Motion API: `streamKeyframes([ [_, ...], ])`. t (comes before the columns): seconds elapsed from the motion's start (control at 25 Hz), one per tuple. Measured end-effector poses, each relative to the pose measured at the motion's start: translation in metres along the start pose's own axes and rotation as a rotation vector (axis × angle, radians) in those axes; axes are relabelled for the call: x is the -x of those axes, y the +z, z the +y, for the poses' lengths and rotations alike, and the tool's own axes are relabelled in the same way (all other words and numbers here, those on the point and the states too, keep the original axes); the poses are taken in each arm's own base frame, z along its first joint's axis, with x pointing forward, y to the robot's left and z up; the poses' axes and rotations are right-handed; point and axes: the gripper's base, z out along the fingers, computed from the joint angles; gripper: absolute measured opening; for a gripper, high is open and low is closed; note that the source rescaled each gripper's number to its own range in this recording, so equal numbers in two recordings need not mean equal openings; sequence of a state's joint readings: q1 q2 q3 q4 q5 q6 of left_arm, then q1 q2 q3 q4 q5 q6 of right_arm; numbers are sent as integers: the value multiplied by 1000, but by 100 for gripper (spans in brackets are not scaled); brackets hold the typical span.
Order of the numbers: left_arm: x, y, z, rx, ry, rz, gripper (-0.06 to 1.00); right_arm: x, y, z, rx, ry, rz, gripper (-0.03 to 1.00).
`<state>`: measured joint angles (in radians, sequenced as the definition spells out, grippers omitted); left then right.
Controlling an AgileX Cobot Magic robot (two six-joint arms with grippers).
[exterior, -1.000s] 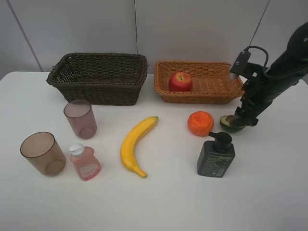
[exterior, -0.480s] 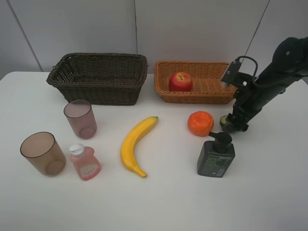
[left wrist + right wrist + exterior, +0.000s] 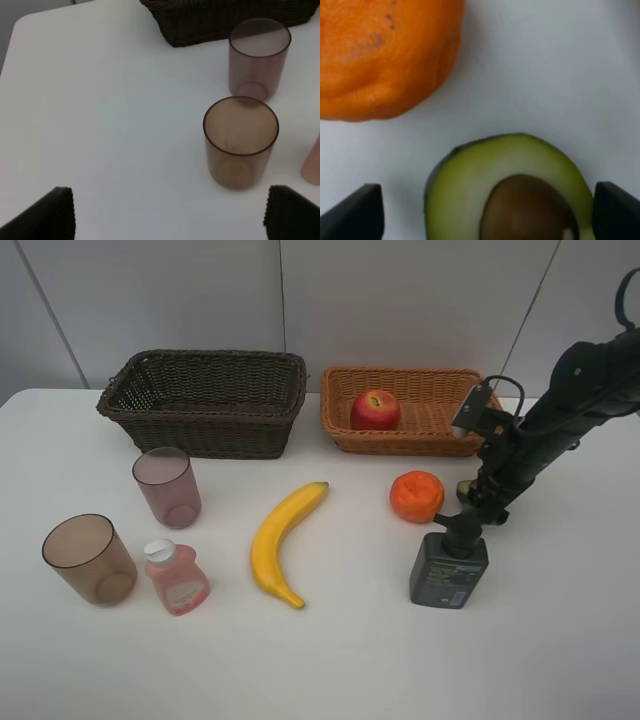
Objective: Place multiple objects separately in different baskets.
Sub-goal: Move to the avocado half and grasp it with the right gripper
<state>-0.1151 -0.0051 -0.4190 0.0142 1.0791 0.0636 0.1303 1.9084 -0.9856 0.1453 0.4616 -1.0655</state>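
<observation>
My right gripper (image 3: 478,502) is down over the halved avocado (image 3: 515,195), open, with a finger on each side and a gap showing. From above only a sliver of the avocado (image 3: 465,488) shows, beside the tangerine (image 3: 417,496). The red apple (image 3: 375,410) lies in the light basket (image 3: 400,445); the dark basket (image 3: 200,425) holds nothing visible. Banana (image 3: 280,540), pump bottle (image 3: 448,565), pink bottle (image 3: 177,578) and two cups (image 3: 167,486) (image 3: 88,558) stand on the table. My left gripper (image 3: 170,215) is open near the closer cup (image 3: 240,145).
The pump bottle's head sits just in front of my right gripper, and the tangerine (image 3: 380,55) lies close beside the avocado. The light basket's front wall is just behind the right arm. The table (image 3: 330,660) is white, with a grey wall behind it.
The right arm has swung left and down over the avocado, hiding most of it from above, and its jaws have narrowed a little. The left gripper and the other objects have not moved.
</observation>
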Motion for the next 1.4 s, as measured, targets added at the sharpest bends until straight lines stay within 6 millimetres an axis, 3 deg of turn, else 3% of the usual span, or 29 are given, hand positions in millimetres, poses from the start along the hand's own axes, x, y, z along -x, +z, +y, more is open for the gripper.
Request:
streamKeyframes([
  [0.44,0,0,0,0,0,0,100,0,0,0,-2,0,-1,76],
  [0.52,0,0,0,0,0,0,100,0,0,0,-2,0,-1,64],
  [0.64,0,0,0,0,0,0,100,0,0,1,8,0,4,34],
  [0.68,0,0,0,0,0,0,100,0,0,1,9,0,5,28],
  [1.4,0,0,0,0,0,0,100,-1,0,2,20,0,11,29],
])
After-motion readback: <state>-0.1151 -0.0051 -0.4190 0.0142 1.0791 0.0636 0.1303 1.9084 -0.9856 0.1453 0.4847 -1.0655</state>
